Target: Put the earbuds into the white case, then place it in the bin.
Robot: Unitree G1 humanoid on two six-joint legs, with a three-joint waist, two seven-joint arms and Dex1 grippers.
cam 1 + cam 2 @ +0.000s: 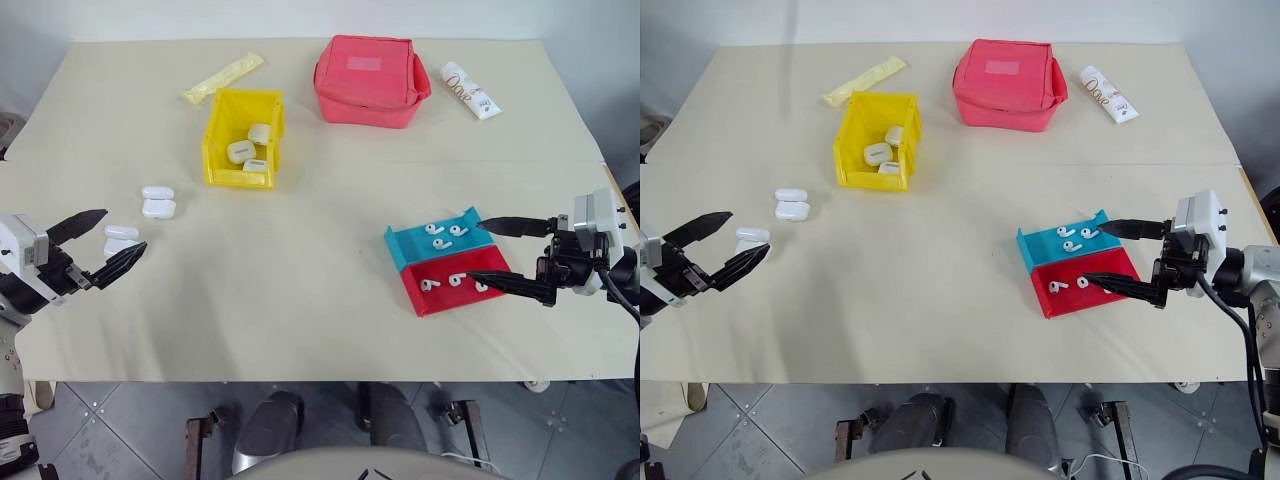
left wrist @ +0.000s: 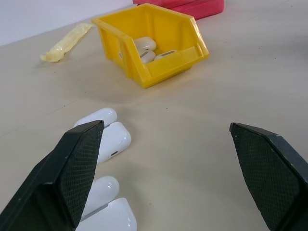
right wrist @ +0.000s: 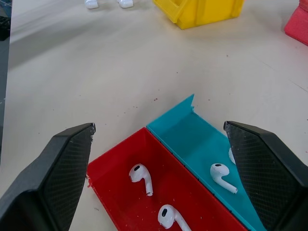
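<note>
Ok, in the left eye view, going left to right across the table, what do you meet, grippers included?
Left gripper → loose white cases → yellow bin → red pouch → teal and red trays → right gripper.

Lighting is bright, even and diffuse across the matte cream table point(image 1: 300, 280). Shadows are soft and short: a faint one beneath the right gripper point(image 1: 495, 255) on the shallow red plastic tray point(image 3: 115, 192), another inside the bright yellow plastic bin point(image 1: 243, 137). Small highlights sit on the glossy white earbuds point(image 3: 140, 177) between the right fingers. In both wrist views the black textured fingers point(image 2: 72, 173) are slightly soft, and the far background blurs mildly. No harsh glare.
</note>
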